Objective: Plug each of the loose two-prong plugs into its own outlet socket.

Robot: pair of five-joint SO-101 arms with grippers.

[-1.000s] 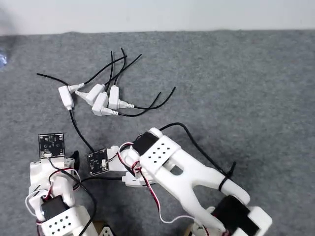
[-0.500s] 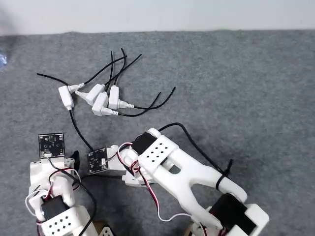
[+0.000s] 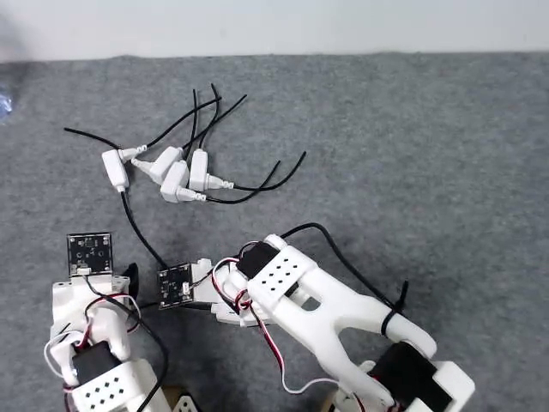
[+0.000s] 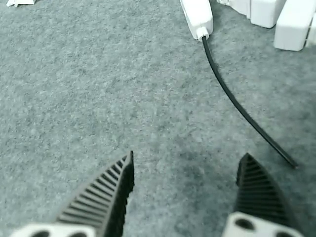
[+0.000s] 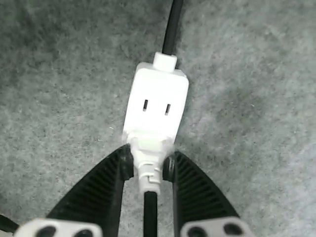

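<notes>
My right gripper (image 5: 148, 165) is shut on the neck of a white two-prong plug (image 5: 148, 157). The plug's front end sits against the near end of a white outlet socket (image 5: 157, 103), which has two slots on top and a black cord leading away. In the high view the right arm (image 3: 287, 279) covers this spot at the table's near centre. Several white plugs (image 3: 176, 176) with black cords, already in outlet sockets, lie clustered farther back. My left gripper (image 4: 185, 170) stands open over bare carpet, with a white outlet socket and its cord (image 4: 242, 111) ahead.
Grey carpet covers the whole table (image 3: 429, 154). The left arm (image 3: 90, 326) sits at the near left corner, beside the right arm. A black cord (image 3: 137, 227) runs from the plug cluster toward the right gripper. The table's far right corner holds nothing.
The right arm has lowered slightly, still holding the plug. The left arm and the plug cluster have stayed put.
</notes>
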